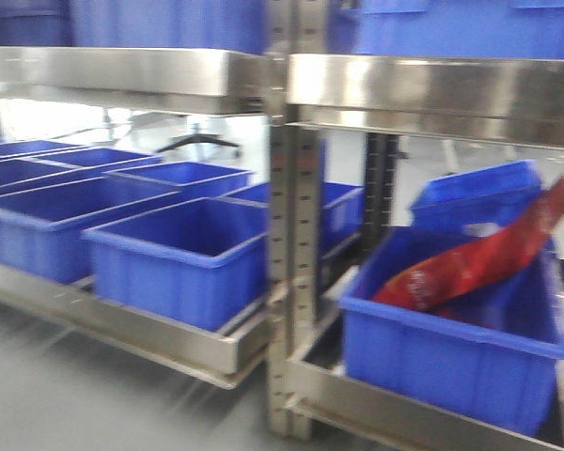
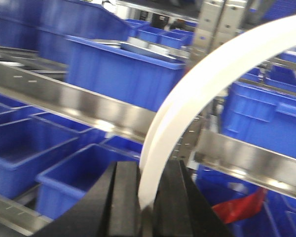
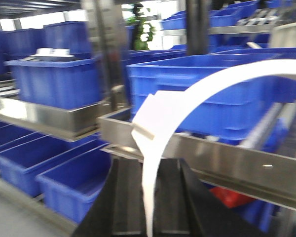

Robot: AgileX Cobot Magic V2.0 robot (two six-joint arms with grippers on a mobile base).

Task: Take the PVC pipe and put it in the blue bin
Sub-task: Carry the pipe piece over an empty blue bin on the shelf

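Note:
In the left wrist view my left gripper (image 2: 148, 197) is shut on a slim white PVC pipe (image 2: 207, 79), which arcs up and to the right out of frame. In the right wrist view my right gripper (image 3: 150, 197) is shut on a thin white curved pipe (image 3: 197, 94) with a squared white tag just above the jaws. Its arc sweeps right. I cannot tell whether both hold one piece. Open blue bins (image 1: 183, 254) stand on the lower steel shelf. Neither gripper shows in the front view.
A steel upright post (image 1: 296, 235) splits the rack into two bays. The right bay's blue bin (image 1: 451, 348) holds a red bag (image 1: 479, 263). A steel upper shelf (image 1: 122, 80) with more blue bins overhangs the lower ones. Grey floor lies in front.

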